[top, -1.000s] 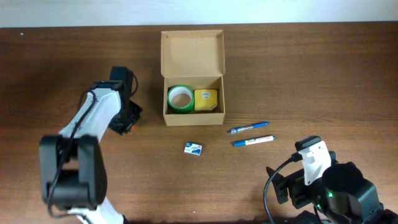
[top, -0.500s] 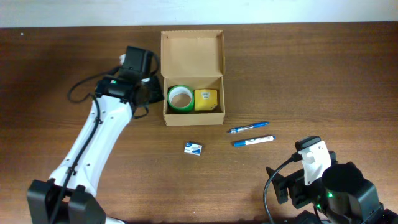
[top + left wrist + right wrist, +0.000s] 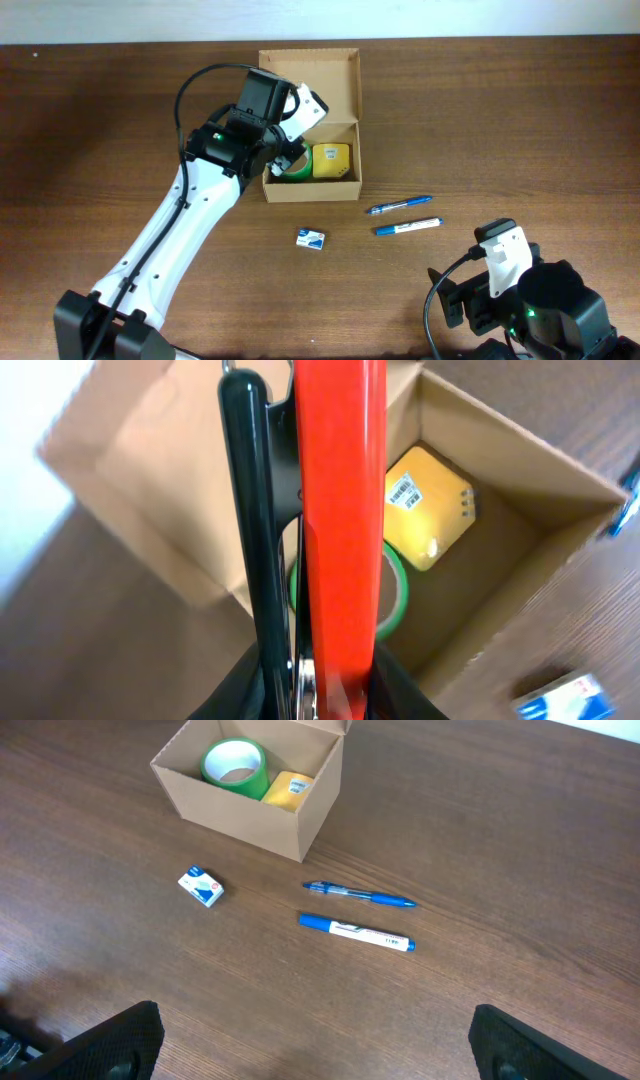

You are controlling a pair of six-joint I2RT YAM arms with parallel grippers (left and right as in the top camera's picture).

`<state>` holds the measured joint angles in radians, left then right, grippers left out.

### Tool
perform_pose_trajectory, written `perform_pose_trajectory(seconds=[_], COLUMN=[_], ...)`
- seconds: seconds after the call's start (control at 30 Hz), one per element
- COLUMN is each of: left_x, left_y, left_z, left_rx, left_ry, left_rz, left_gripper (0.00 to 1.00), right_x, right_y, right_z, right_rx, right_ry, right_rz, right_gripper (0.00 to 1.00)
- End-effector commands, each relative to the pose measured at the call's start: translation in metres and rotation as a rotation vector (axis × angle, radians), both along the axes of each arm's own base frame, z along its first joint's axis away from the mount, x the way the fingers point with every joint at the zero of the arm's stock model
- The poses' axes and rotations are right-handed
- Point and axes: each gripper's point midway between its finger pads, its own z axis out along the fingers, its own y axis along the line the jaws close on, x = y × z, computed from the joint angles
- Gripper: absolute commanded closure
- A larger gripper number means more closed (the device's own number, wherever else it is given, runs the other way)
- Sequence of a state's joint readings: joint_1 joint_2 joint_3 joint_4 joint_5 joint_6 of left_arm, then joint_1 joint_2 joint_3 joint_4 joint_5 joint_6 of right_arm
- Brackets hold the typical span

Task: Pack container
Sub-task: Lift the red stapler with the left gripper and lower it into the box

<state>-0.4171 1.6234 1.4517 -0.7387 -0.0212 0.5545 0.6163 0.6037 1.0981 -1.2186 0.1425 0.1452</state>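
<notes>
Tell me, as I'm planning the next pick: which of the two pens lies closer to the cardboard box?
The slim blue pen, nearer the cardboard box than the thicker white-barrelled marker lying just beyond it.

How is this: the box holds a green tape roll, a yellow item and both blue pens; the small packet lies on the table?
No: the right wrist view shows both pens on the table, outside the box. The tape roll and yellow item are inside; the packet is on the table.
</notes>
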Motion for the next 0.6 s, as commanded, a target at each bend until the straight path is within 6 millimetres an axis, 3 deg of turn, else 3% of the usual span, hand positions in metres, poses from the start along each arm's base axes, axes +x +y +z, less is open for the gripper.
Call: perform_pose_trajectory(seconds=[0.0, 0.37, 0.57], left_x=[0.005, 0.018, 0.0], left_y=[-0.013, -0.019, -0.022], left_z=[0.017, -0.044, -0.059], left_rx=[0.071, 0.165, 0.175], left_ry=[-0.101, -0.005, 0.07], left_rz=[-0.216, -0.312, -0.406], left_gripper=[0.99, 0.99, 0.99], right_x=[0.001, 0.001, 0.001], right_y=[-0.003, -0.003, -0.003], right_z=[0.001, 0.001, 0.001], right_rx=[-0.012, -0.012, -0.012], right_ry=[-0.015, -0.015, -0.015], right_rz=[-0.005, -0.005, -0.005], right_gripper=[0.01, 0.01, 0.01])
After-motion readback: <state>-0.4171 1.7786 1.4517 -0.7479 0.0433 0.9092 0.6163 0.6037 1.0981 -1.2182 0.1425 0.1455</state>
